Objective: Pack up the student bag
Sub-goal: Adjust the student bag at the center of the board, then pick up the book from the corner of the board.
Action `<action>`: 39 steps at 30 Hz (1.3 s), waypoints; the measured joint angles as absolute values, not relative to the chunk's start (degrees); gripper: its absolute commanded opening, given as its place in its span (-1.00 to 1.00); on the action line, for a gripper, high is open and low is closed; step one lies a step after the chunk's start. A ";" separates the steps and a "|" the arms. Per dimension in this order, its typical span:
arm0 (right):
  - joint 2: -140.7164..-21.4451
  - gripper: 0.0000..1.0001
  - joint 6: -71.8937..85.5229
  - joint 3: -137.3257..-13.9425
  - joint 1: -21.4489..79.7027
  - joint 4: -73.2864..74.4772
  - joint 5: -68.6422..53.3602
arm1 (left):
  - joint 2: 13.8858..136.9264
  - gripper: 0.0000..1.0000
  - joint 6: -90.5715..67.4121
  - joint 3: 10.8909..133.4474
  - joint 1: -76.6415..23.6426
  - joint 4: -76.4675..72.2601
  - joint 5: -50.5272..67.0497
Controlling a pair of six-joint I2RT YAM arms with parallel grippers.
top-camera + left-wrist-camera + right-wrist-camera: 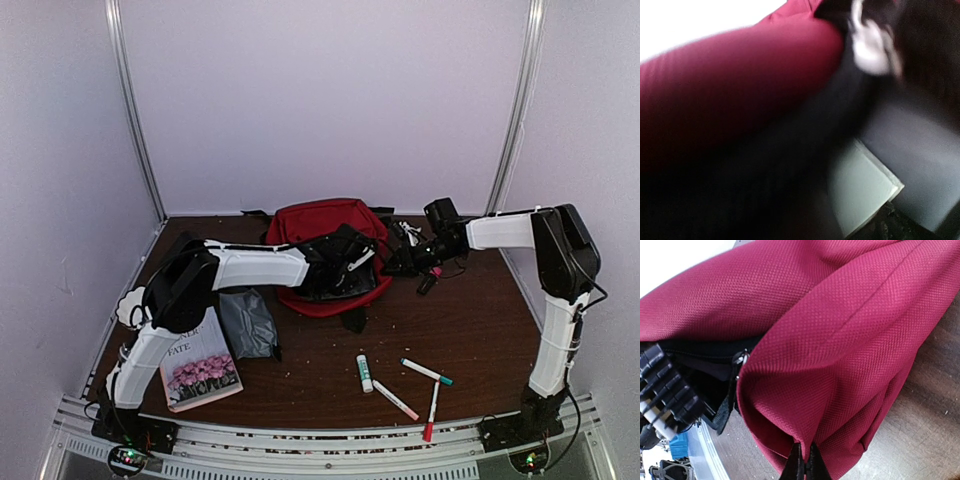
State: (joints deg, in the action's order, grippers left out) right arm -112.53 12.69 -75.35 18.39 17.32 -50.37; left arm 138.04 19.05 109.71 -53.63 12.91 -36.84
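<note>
Right gripper (802, 466): tips pressed together on a fold of red fabric at the side of the student bag (322, 222). It's pinching that fold, nothing else in the jaws. Left gripper (345, 265) sits at the bag's dark mouth. Top view is too dark there and the left wrist view too blurred, so you can't tell if it's spread or closed, or holding anything. That wrist view gives only red fabric, black trim, grey lining (920, 150) and a pale flat item (860, 195) against the lining; no telling what it is.

Bag lies at the far edge of the worktop (470, 330), approx. centre.

Step, as I read it: holding the bag mouth open w/ the right arm while the left leaves the pale flat item inside. Most of the job looks undone:
- book (200, 372) at the near-left corner
- grey pouch (246, 322) between book and bag
- glue stick (364, 373) and markers (396, 400) by the near edge, right of centre

Next move, my call: open the R pinch and let go of the fabric. Then the L arm can fetch an item, prob. the book first. Watch for fabric slipping out of the pinch.
</note>
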 measured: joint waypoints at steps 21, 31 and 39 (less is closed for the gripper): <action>-106.13 -0.26 13.76 -73.43 13.19 18.72 -50.33 | 94.70 0.95 -3.97 77.12 -55.07 21.71 -24.84; -92.99 -0.20 12.10 -71.96 12.21 19.38 -43.99 | 79.85 0.76 -27.49 64.40 -51.99 40.07 -22.83; -81.84 -0.25 10.20 -70.98 25.21 18.41 -39.35 | 69.41 0.65 -37.60 57.06 -45.30 47.94 -20.03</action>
